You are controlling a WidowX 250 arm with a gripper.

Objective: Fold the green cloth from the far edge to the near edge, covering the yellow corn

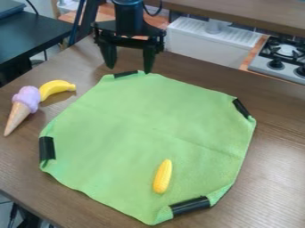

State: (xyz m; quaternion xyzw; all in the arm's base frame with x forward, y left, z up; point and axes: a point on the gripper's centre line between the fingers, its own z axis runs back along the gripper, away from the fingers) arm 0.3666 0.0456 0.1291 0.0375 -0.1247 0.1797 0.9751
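A green cloth (143, 116), soft and faintly napped, lies spread over the middle of the wooden surface (277, 173). Its corners are folded in, giving it a rough eight-sided outline, and smooth black strips (46, 148) bind the four folds. Shallow creases cross the fabric. The black pincer (129, 70) hangs at the cloth's far corner, its two tapering, hard-edged fingers spread wide with nothing gripped between them; whether a tip touches the fabric I cannot tell.

On the cloth, towards its near edge, rests a slim yellow corn cob (162, 176), rounded along its length and finely bumpy. Left of the cloth, on the bare brown grain, a curved, smooth banana (57, 87) lies against or just beside a toy ice cream cone (25, 101) with a lumpy lilac scoop and a pointed tan cone. Beyond the surface stand a ribbed white basin (205, 43) and a stove (260, 65) with black grates and round knobs.
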